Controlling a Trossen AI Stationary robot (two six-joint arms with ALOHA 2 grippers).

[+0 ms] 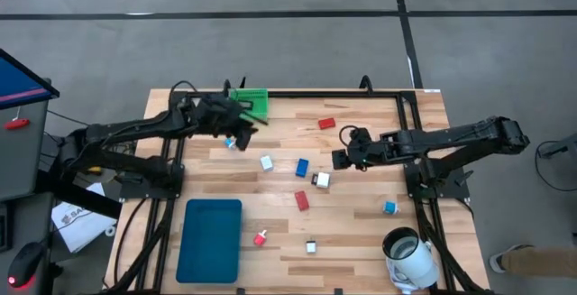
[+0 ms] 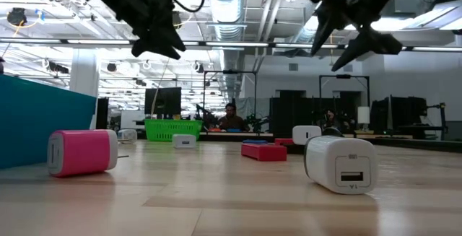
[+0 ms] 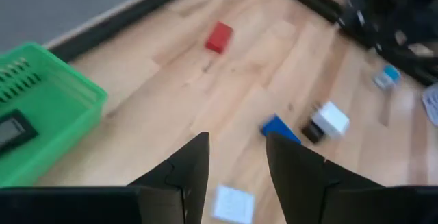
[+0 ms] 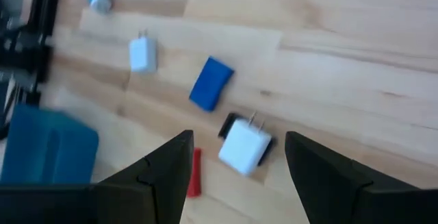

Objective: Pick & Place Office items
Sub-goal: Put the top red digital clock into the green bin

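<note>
The office items lie scattered on the wooden table: a red block point(image 1: 326, 124), a white piece point(image 1: 267, 162), a blue block point(image 1: 302, 167), a white-and-black cube point(image 1: 321, 179), a second red block point(image 1: 301, 200), a cyan bit point(image 1: 389, 207), a pink-red bit point(image 1: 260, 238) and a small white piece point(image 1: 311, 246). My left gripper point(image 1: 242, 125) hangs open and empty beside the green bin point(image 1: 251, 103), above a small blue-white bit point(image 1: 232, 142). My right gripper point(image 4: 237, 138) is open and empty, raised over the white cube point(image 4: 244, 145) and blue block point(image 4: 210, 83).
The green bin point(image 3: 41, 107) sits at the far edge and holds a dark item point(image 3: 5, 133). A teal tray point(image 1: 209, 239) lies near the left front. A large white mug-like cylinder point(image 1: 407, 257) stands at the right front corner. Black frame rails border the table.
</note>
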